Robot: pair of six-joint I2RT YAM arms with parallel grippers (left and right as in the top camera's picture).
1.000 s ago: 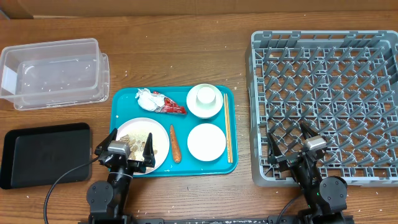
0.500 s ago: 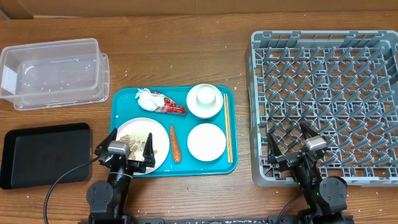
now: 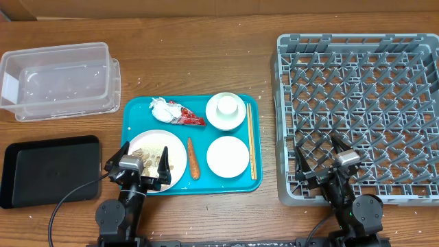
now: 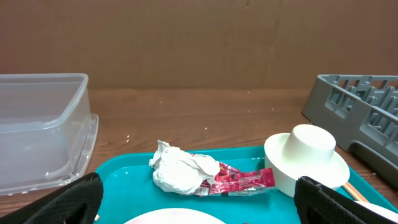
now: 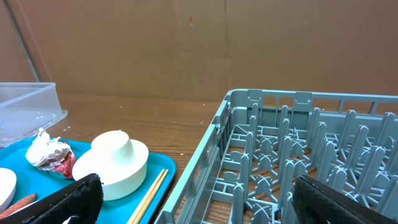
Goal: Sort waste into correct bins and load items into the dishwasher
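On the teal tray (image 3: 134, 113) lie a crumpled tissue (image 3: 162, 108), a red wrapper (image 3: 187, 117), a carrot (image 3: 193, 158), a plate with food scraps (image 3: 152, 159), an upturned cup on a bowl (image 3: 226, 110), a second bowl (image 3: 228, 156) and chopsticks (image 3: 251, 140). My left gripper (image 3: 142, 161) hovers open over the plate's near side, holding nothing; tissue (image 4: 180, 173) and wrapper (image 4: 245, 179) lie ahead of it. My right gripper (image 3: 320, 154) stands open and empty over the grey dish rack's (image 3: 360, 82) front left corner. The clear tub (image 3: 60, 81) and black tray (image 3: 48, 170) sit left.
The rack's near wall (image 5: 211, 155) rises just right of the chopsticks (image 5: 149, 196) and the upturned bowl (image 5: 115, 163). The clear tub (image 4: 37, 130) stands tall at the far left. Bare wooden table lies between the tray and the rack, and behind the tray.
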